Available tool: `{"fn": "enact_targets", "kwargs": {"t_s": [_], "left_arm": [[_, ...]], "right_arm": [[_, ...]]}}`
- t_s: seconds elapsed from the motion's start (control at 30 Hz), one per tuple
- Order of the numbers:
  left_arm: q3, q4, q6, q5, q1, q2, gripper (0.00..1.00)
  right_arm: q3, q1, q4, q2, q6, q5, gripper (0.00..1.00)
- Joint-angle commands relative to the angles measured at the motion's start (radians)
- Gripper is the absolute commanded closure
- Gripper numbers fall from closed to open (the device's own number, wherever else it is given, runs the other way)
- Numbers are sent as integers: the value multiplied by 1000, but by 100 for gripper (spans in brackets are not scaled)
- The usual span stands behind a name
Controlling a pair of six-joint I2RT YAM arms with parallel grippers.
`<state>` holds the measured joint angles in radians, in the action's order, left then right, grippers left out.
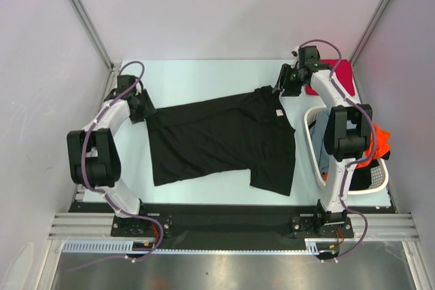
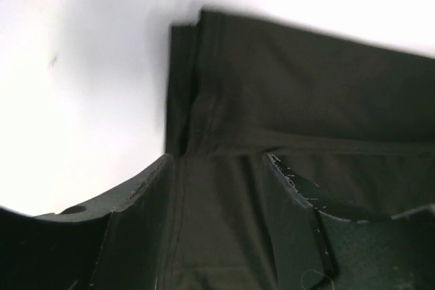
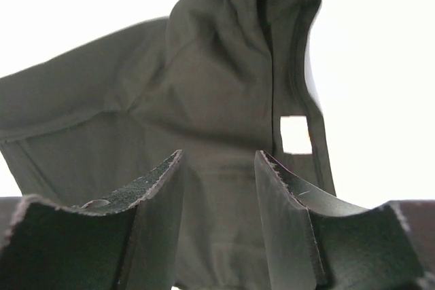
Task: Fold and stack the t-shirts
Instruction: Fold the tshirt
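A large black t-shirt [image 1: 217,140] lies spread on the pale table, with its small white neck label [image 1: 277,114] near the right side. My left gripper [image 1: 144,112] is at the shirt's far left corner. In the left wrist view this gripper [image 2: 219,157] is open, and the black cloth [image 2: 306,93] lies on the table below its jaws. My right gripper [image 1: 280,89] is at the shirt's far right corner by the neck. In the right wrist view it [image 3: 219,154] is open over the cloth [image 3: 204,79], with the label [image 3: 296,134] just beyond its right finger.
A white perforated basket [image 1: 353,191] stands at the right edge beside the right arm, holding an orange t-shirt [image 1: 382,144] and a grey-blue one [image 1: 317,144]. A red t-shirt [image 1: 343,73] lies at the far right corner. Frame posts rise at both back corners.
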<state>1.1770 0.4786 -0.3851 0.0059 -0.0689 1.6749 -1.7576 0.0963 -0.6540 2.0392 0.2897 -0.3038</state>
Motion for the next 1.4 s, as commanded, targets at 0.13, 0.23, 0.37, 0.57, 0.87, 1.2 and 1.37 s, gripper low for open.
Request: {"fn": "enact_targets", "kwargs": {"t_s": [0.13, 0.23, 0.37, 0.57, 0.87, 1.2, 1.37], "left_arm": [[191, -20, 146, 25, -3, 157, 53], [217, -26, 140, 45, -17, 195, 62], [246, -12, 124, 63, -20, 230, 62], [308, 26, 115, 40, -22, 304, 47], [482, 104, 115, 22, -22, 440, 47], [490, 118, 114, 52, -29, 480, 56], [467, 91, 106, 71, -29, 483, 64]], "right_arm": [[-209, -6, 65, 185, 22, -63, 56], [-215, -6, 73, 197, 35, -54, 61], [-218, -4, 70, 193, 31, -55, 62], [-273, -15, 74, 265, 6, -105, 55], [-379, -33, 79, 375, -20, -135, 50], [-396, -50, 112, 408, -9, -173, 52], [-407, -50, 128, 427, 15, -190, 54]]}}
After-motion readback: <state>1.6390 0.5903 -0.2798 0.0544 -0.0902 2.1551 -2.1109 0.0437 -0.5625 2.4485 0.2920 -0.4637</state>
